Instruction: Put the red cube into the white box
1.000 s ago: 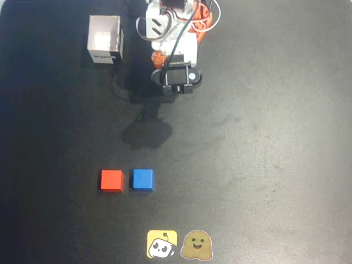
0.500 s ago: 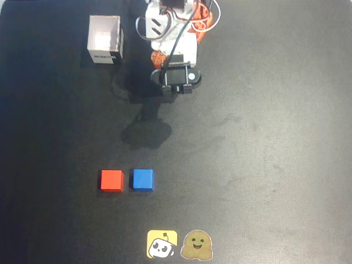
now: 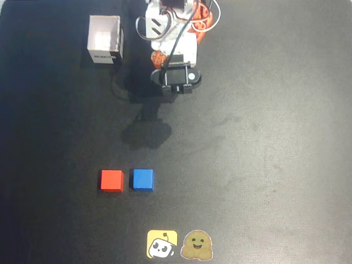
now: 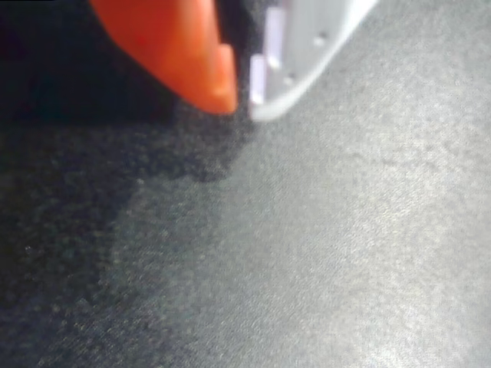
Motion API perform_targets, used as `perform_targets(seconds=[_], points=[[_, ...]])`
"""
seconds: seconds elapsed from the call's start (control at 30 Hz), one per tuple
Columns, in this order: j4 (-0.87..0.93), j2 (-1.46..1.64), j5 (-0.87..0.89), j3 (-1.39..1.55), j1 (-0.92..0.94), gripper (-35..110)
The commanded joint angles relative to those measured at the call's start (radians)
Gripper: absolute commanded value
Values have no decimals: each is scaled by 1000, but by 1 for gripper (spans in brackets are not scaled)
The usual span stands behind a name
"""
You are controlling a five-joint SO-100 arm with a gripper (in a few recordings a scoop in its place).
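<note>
Nearest you, two stickers (image 3: 179, 245) lie on the black table (image 3: 275, 137), then the red cube (image 3: 111, 180) just left of a blue cube (image 3: 142, 179), and farthest back your gripper (image 4: 242, 100), fingers clenched together, hangs right of the white box (image 3: 104, 39).

You're looking at a black table (image 3: 275, 137). On it: the white box (image 3: 104, 39) at upper left, the red cube (image 3: 111, 180) just left of a blue cube (image 3: 142, 179), and two stickers (image 3: 179, 245) at the bottom edge.
</note>
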Motion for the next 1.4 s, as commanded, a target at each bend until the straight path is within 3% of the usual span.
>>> perform_targets(seconds=[0.0,0.2,0.5,0.7,1.0,1.37], points=[[0,3,6,-5,0,0],[-21,3,43,-5,8,0],[-221,-21,29,-35,38,0],[-336,-546,-35,-364,114,0],[-541,-893,-114,-546,235,0],[-649,-1367,-206,-890,319,0]])
